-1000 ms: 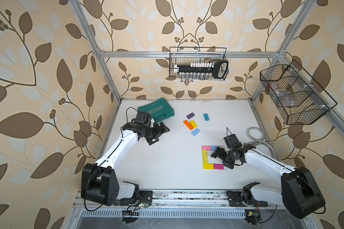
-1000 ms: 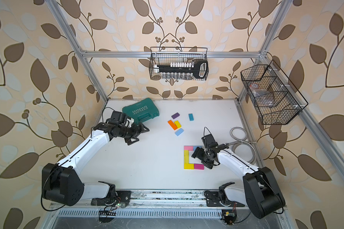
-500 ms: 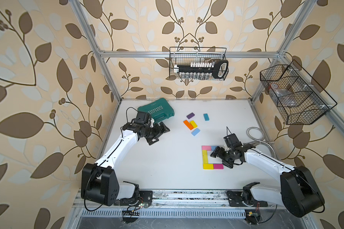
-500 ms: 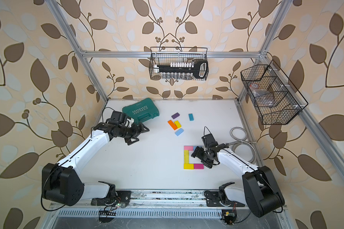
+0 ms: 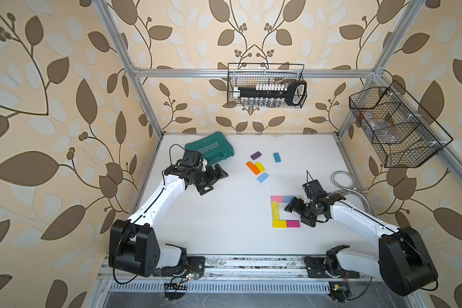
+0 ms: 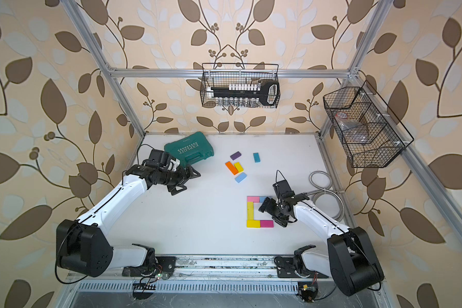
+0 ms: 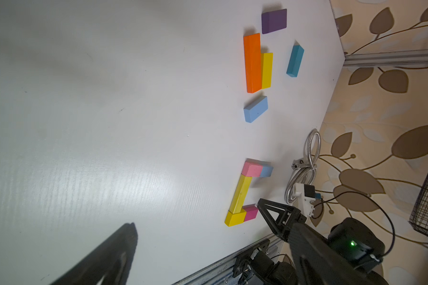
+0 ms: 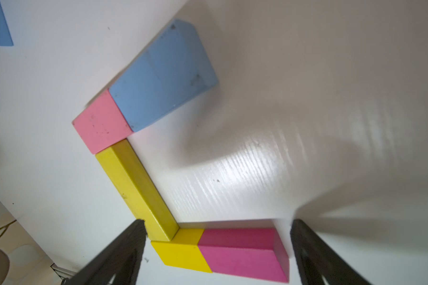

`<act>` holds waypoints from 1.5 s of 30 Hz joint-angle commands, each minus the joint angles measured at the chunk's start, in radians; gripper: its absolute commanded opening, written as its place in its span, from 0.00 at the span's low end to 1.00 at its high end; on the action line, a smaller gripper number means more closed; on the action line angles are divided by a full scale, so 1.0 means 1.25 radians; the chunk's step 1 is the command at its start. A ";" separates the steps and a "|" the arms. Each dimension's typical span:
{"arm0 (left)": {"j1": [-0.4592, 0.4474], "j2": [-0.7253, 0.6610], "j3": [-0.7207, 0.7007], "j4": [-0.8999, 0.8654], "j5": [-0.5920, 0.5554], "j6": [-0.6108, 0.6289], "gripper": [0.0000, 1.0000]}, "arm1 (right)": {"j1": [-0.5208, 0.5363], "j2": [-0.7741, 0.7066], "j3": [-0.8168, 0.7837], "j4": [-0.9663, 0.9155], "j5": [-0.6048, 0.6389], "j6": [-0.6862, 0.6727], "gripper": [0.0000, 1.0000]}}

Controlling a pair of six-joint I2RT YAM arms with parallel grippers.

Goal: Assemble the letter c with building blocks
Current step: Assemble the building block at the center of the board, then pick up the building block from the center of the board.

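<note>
Top views. A green case (image 5: 210,150) at the far left of the white table (image 5: 224,229) bears the white lettering EXPLOIT beside a row of chevrons, seen inverted. The left arm stretches from its near base toward this case, and the left gripper (image 5: 214,182) hangs just in front of it with fingers spread and empty. The right arm folds inward; the right gripper (image 5: 297,215), likewise spread and empty, sits at the open side of a C formed by the pink block (image 5: 277,199), light blue block (image 5: 288,199), long yellow block (image 5: 275,210), short yellow block (image 5: 279,223) and magenta block (image 5: 293,223). Farther back lie the purple block (image 5: 256,155), teal block (image 5: 277,157), orange block (image 5: 253,168), loose yellow block (image 5: 259,167) and loose light blue block (image 5: 262,177). Left wrist view. The orange block (image 7: 252,63) and loose yellow block (image 7: 266,70) touch along their long sides; the C lies nearer the table's front edge. Right wrist view. The two dark fingers (image 8: 124,254) stand wide apart, framing the short yellow block (image 8: 181,254) and magenta block (image 8: 242,256) without clasping them.
</note>
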 commanded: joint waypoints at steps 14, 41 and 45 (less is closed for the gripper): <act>-0.010 0.127 0.014 0.015 -0.034 0.033 0.99 | -0.002 0.146 0.415 -0.159 0.103 -0.219 0.88; 0.052 0.327 0.226 -0.049 0.062 0.096 0.99 | 0.158 0.825 1.053 -0.303 0.215 -0.554 0.92; 0.052 0.325 0.223 -0.053 0.065 0.100 0.99 | 0.163 0.833 1.037 -0.295 0.234 -0.583 0.92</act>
